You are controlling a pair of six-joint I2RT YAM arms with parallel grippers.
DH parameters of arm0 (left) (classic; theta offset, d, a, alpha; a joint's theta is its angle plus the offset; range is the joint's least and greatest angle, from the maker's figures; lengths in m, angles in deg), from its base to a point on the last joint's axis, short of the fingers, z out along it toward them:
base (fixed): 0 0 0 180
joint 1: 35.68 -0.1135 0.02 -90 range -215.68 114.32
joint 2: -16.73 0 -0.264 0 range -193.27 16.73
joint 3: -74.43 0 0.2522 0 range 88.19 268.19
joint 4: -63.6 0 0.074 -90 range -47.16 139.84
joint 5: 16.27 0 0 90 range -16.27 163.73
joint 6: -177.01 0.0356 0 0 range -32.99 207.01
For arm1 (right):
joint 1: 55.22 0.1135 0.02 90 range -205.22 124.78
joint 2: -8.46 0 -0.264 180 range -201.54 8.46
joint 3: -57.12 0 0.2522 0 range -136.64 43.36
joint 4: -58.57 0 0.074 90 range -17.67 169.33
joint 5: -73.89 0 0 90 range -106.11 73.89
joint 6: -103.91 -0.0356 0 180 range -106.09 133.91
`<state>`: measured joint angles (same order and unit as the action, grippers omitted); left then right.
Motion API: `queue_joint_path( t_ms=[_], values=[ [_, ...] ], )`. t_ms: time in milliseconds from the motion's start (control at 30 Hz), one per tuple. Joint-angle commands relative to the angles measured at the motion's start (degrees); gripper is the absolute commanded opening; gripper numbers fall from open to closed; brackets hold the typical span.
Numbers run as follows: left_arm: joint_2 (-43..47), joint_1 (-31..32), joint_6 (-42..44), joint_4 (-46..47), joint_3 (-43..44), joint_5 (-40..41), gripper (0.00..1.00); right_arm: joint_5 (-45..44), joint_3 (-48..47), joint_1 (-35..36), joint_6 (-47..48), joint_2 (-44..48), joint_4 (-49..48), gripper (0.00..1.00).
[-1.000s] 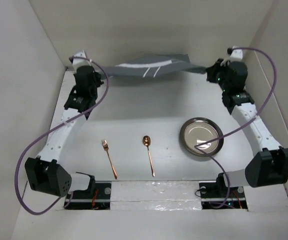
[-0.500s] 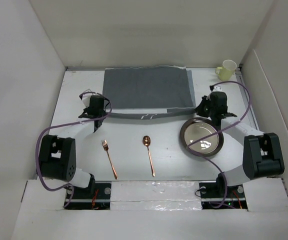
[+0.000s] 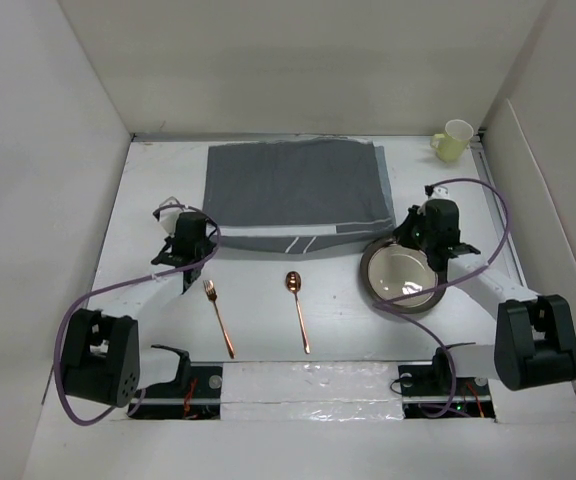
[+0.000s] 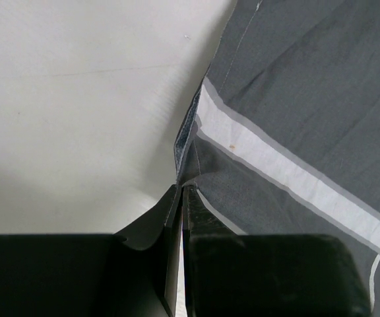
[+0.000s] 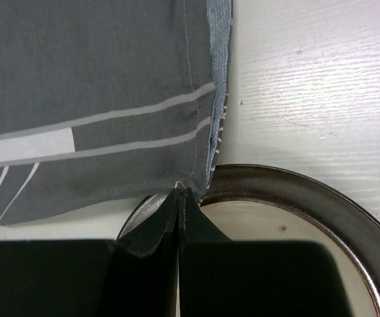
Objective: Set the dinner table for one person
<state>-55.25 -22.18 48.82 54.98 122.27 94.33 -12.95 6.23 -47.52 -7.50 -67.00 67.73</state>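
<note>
- We see the dinner table (image 3: 318, 225), a matte white top boxed in by plain white walls (image 3: 298, 70) on 3 sides, with the 2 arm bases bolted along its near edge.
- The dark grey placemat (image 3: 293, 185) lies on the far half of the table (white stripes run along its near border). It lies mostly flat, and only its 2 near corners are drawn up.
- A dark-rimmed plate (image 3: 370, 268) sits at the placemat's near right corner. In the right wrist view that corner overlaps the plate's rim.
- A copper fork (image 3: 219, 318) and a copper spoon (image 3: 298, 310) lie side by side, apart from each other, on the near side of the placemat and clear of it.
- A pale yellow mug (image 3: 454, 140) stands beyond the placemat's far right corner.
- Both arms reach forward with their elbows swung out to the sides and their wrists low over the placemat's near corners. Purple cables loop beside them.
- The left gripper (image 4: 180, 190) has its fingers pressed together on the placemat's near left corner, and the cloth rises into the pinch.
- The right gripper (image 5: 179, 193) is likewise clamped tight on the placemat's near right corner, just above the plate's rim.
</note>
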Motion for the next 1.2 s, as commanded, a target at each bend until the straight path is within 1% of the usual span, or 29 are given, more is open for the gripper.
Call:
queue_joint_path(
  t_ms=[0,167,200,333,500,533,567,600,633,667,700,767,800,867,900,967,1000,1033,1067,1100,1167],
  values=[
    [3.95,0.04,-1.71,1.62,-2.7,1.37,0.0,-2.45,1.08,0.91,-1.0,3.03,-0.76,0.0],
    [5.28,0.04,-1.97,1.36,-4.73,1.11,0.0,-2.81,3.63,3.1,-2.93,5.32,0.12,0.0],
    [5.62,0.04,-2.06,1.01,-4.9,1.11,0.0,-4.72,4.77,3.11,-3.63,5.93,0.47,0.0],
    [10.27,0.04,-2.76,0.83,-6.49,0.5,0.0,-6.58,6.27,3.11,-5.22,9.45,2.13,0.0],
    [13.1,0.04,-2.94,0.21,-7.37,0.14,0.0,-5.97,9.26,4.16,-7.42,13.14,1.0,0.01],
    [12.93,0.04,-3.02,-0.13,-7.11,-0.47,0.01,-6.14,9.18,4.16,-7.42,13.23,1.43,0.07],
    [12.84,0.04,-2.94,-0.31,-6.84,-1.0,0.08,-7.19,9.0,4.16,-7.59,13.32,1.87,0.12],
    [12.84,0.04,-2.94,-0.31,-6.75,-2.13,0.12,-7.9,8.74,4.16,-7.77,14.19,3.44,0.25],
    [13.18,0.04,-2.85,-0.66,-6.66,-2.75,0.19,-8.77,8.39,4.16,-8.03,14.81,4.24,0.32],
    [13.62,0.04,-2.76,-0.66,-6.58,-3.11,0.29,-10.61,8.04,4.16,-8.3,15.69,4.34,0.39],
    [14.58,0.04,-2.85,-0.84,-6.58,-3.89,0.35,-11.24,7.86,3.64,-8.91,16.83,7.64,0.5],
    [17.92,0.04,-2.5,-0.49,-6.31,-4.86,0.48,-13.69,8.2,2.68,-9.96,21.13,9.43,0.57],
    [19.24,0.04,-2.41,-0.49,-6.14,-6.26,0.5,-14.92,8.56,1.36,-11.45,22.62,10.13,0.62],
    [22.93,0.04,-1.98,-0.58,-4.83,-8.37,0.5,-17.38,9.43,-0.57,-13.04,27.28,12.77,0.65],
    [24.16,0.04,-1.62,-0.4,-4.3,-11.6,0.5,-18.01,10.66,-1.63,-15.05,28.69,14.69,0.65],
    [26.98,0.04,-0.74,-0.58,-2.11,-14.96,0.49,-19.5,11.72,-4.97,-17.17,31.76,17.51,0.66],
    [28.38,0.04,0.13,-0.58,-0.7,-20.2,0.48,-21.16,12.77,-7.16,-21.35,32.74,22.13,0.67],
    [29.18,0.04,0.14,-0.49,-0.69,-20.25,0.48,-21.44,12.78,-8.05,-21.39,32.75,22.18,0.67],
    [29.97,0.04,0.31,-0.4,0.27,-23.12,0.47,-20.57,13.21,-8.84,-22.44,32.92,22.61,0.67],
    [30.76,0.04,0.66,-0.31,0.63,-25.93,0.47,-20.04,12.78,-9.46,-24.88,32.75,25.58,0.67],
    [32.78,0.04,1.19,-0.23,1.85,-28.41,0.47,-21.7,11.9,-9.46,-28.24,31.26,29.19,0.66]
  ],
)
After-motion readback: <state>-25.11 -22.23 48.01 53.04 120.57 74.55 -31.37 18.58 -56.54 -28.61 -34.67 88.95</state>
